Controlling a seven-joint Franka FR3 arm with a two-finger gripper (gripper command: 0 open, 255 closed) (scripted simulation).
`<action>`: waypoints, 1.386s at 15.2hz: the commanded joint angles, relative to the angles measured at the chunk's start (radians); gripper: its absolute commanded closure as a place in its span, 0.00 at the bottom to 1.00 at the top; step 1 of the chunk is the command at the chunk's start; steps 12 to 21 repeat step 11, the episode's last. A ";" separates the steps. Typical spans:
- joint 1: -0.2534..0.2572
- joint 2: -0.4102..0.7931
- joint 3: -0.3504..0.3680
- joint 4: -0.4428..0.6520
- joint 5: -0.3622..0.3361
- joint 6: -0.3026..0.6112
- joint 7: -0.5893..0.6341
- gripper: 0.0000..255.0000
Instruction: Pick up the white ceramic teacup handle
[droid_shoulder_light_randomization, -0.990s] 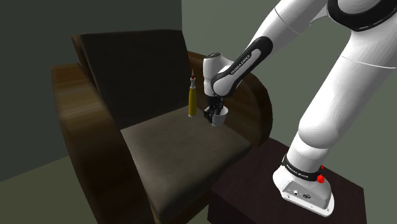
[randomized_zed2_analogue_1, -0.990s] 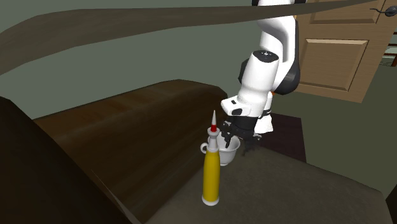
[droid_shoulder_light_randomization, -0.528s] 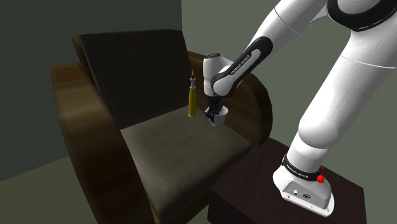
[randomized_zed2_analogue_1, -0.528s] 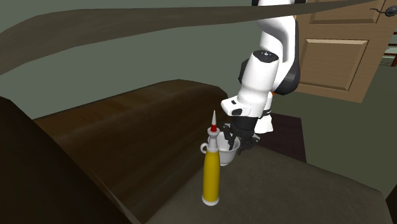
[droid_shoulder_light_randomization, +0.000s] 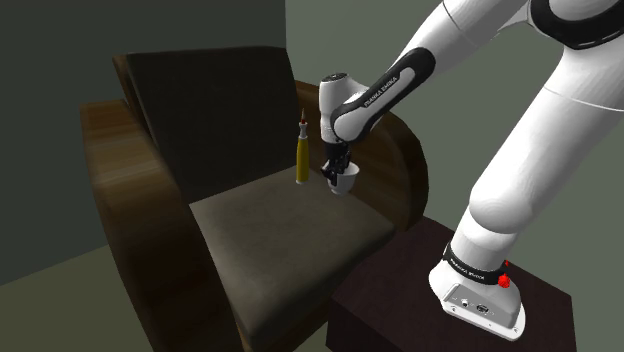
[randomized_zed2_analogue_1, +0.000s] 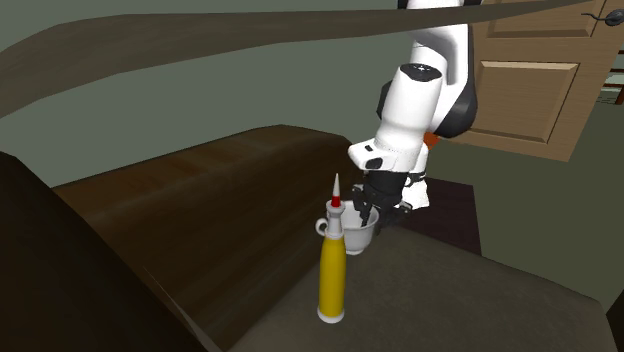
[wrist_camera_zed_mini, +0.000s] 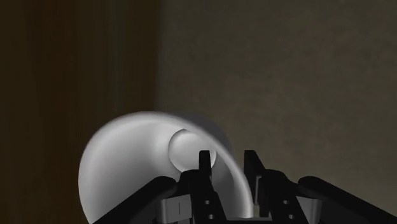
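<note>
To the far left of the claw (droid_shoulder_light_randomization: 337, 172), in the shoulder view, curves the wooden side of an armchair (droid_shoulder_light_randomization: 130, 200), with its dark seat cushion (droid_shoulder_light_randomization: 280, 240) spreading below the claw. Just left of the claw, a yellow bottle (droid_shoulder_light_randomization: 302, 160) with a thin pointed cap stands upright at the back of the cushion, close to the claw but apart from it. The claw points down from the white arm (droid_shoulder_light_randomization: 370, 100) and is closed on the rim of a white cup (droid_shoulder_light_randomization: 341, 184), which hangs directly under it at the back of the seat; whether the cup clears the cushion cannot be told. Well to the right of the claw and lower down sits the dark stand (droid_shoulder_light_randomization: 400, 290).

In the second exterior view the bottle (randomized_zed2_analogue_1: 332, 280) stands in front of the cup (randomized_zed2_analogue_1: 360, 236), whose small handle (randomized_zed2_analogue_1: 321, 229) sticks out on the side away from the claw (randomized_zed2_analogue_1: 375, 210).

The wrist view shows the cup (wrist_camera_zed_mini: 133, 159) tilted with its inside visible, and the two fingers (wrist_camera_zed_mini: 205, 167) pinching its wall, one inside and one outside.
</note>
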 joint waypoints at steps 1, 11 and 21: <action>0.001 -0.023 -0.002 0.005 0.007 -0.027 -0.010 1.00; 0.006 -0.101 -0.002 0.051 0.034 -0.148 -0.041 1.00; 0.006 -0.101 -0.002 0.051 0.034 -0.148 -0.041 1.00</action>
